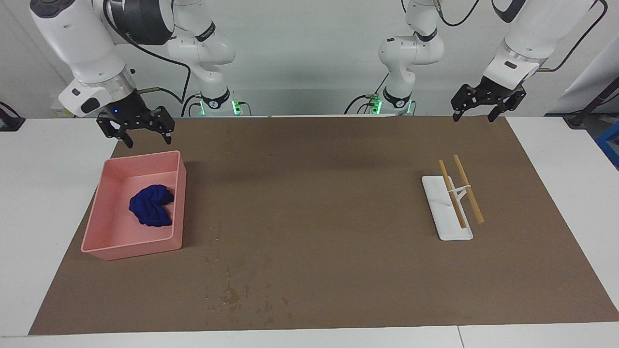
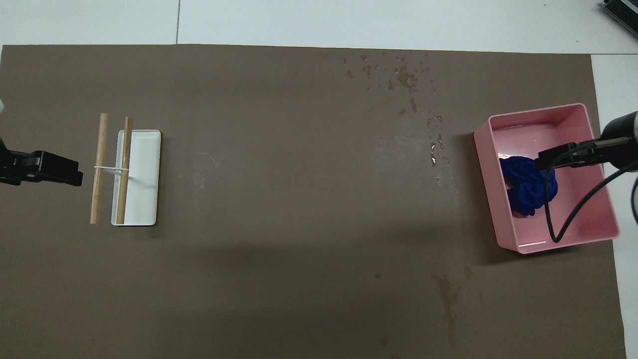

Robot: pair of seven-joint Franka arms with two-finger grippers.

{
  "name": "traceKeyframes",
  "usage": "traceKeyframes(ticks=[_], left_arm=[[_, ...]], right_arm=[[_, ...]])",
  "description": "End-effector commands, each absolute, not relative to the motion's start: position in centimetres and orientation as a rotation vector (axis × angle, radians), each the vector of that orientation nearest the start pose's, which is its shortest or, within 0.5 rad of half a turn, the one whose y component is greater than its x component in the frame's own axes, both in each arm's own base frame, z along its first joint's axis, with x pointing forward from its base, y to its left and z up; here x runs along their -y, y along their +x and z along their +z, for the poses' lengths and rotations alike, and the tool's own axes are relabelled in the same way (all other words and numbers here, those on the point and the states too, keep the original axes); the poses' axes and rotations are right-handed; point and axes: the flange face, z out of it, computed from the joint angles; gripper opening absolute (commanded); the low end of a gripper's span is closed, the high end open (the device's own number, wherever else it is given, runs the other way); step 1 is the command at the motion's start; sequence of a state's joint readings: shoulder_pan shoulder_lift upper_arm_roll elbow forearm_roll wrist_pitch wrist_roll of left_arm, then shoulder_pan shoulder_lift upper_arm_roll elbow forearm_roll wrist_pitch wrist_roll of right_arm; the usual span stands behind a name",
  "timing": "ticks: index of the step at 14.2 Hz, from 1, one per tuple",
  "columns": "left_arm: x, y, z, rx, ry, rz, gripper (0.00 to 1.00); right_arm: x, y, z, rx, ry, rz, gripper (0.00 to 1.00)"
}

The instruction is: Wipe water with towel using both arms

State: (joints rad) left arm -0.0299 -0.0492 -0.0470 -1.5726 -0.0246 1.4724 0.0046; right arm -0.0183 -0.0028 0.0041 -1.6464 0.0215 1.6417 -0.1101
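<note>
A crumpled dark blue towel (image 1: 151, 207) lies in a pink bin (image 1: 180, 193) at the right arm's end of the brown mat; it also shows in the overhead view (image 2: 521, 194). Water droplets and damp specks (image 1: 232, 295) are scattered on the mat beside the bin and farther from the robots than it, as the overhead view (image 2: 403, 77) also shows. My right gripper (image 1: 149, 141) is open and empty, raised over the bin; in the overhead view (image 2: 543, 162) it covers the towel. My left gripper (image 1: 474, 117) is open and empty, waiting above the mat's edge at the left arm's end.
A white tray (image 1: 442, 227) with a small rack holding two wooden sticks (image 1: 468, 188) lies toward the left arm's end. A dark damp streak (image 2: 448, 294) marks the mat nearer the robots than the bin. The brown mat (image 1: 314, 193) covers most of the table.
</note>
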Motion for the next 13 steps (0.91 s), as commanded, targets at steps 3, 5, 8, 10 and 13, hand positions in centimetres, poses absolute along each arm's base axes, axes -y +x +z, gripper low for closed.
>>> traceKeyframes(ticks=[3,5,8,10,13], left_arm=[[4.2,51.9,64.3,-0.123,-3.154,0.083,1.0],[4.2,51.9,64.3,-0.123,-3.154,0.083,1.0],[4.2,51.9,64.3,-0.123,-3.154,0.081,1.0],[4.2,51.9,64.3,-0.123,-3.154,0.083,1.0],[4.2,51.9,64.3,-0.123,-3.154,0.083,1.0]], right_arm=[[0.1,55.4,59.7,0.144,-3.12,0.008,1.0],[-0.2,55.3,59.8,0.073,-3.123,0.009,1.0],[-1.3,55.3,59.7,-0.002,-3.124,0.013,1.0],[-1.3,55.4,59.7,-0.007,-3.124,0.008,1.0],[-1.3,55.4,59.7,-0.007,-3.124,0.001,1.0]])
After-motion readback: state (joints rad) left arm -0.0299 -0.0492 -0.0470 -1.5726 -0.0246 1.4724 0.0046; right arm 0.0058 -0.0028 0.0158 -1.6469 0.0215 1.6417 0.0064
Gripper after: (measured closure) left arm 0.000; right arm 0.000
